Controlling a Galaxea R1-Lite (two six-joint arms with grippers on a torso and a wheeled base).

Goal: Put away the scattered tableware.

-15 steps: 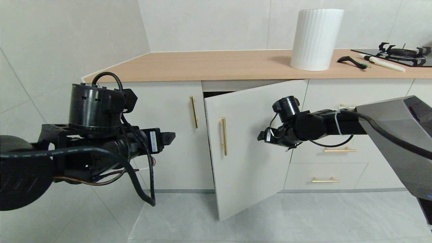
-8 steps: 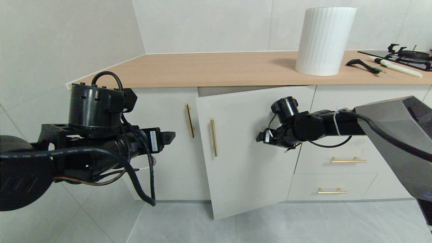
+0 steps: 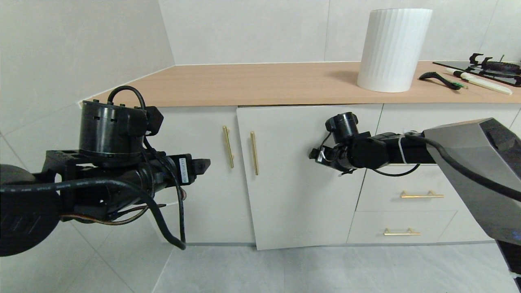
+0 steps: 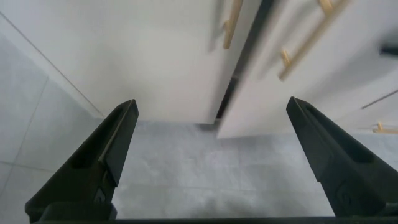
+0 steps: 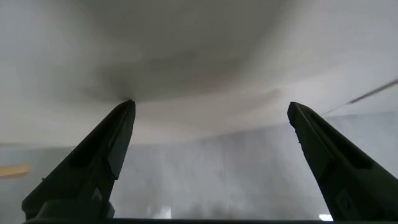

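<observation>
The white cabinet door (image 3: 297,179) under the wooden counter (image 3: 252,83) stands almost flush with the one beside it. My right gripper (image 3: 313,155) is against the door's upper part, its fingers (image 5: 93,162) spread open close to the pale door face (image 5: 199,56). My left gripper (image 3: 205,164) hangs open and holds nothing in front of the left door (image 3: 199,175). In the left wrist view the open left gripper (image 4: 214,155) faces the dark gap (image 4: 239,74) between the two doors. A black utensil (image 3: 441,79) and a white-handled one (image 3: 482,84) lie far right on the counter.
A tall white ribbed container (image 3: 394,49) stands on the counter, with a gas hob (image 3: 496,66) behind the utensils. Two vertical gold handles (image 3: 228,146) (image 3: 253,153) sit side by side. Drawers with gold handles (image 3: 421,195) are on the right. Grey floor tiles (image 3: 285,268) lie below.
The cabinet door swung from wide ajar to nearly shut, with my right gripper following it inward. The head view shifted as well. My left arm kept its place.
</observation>
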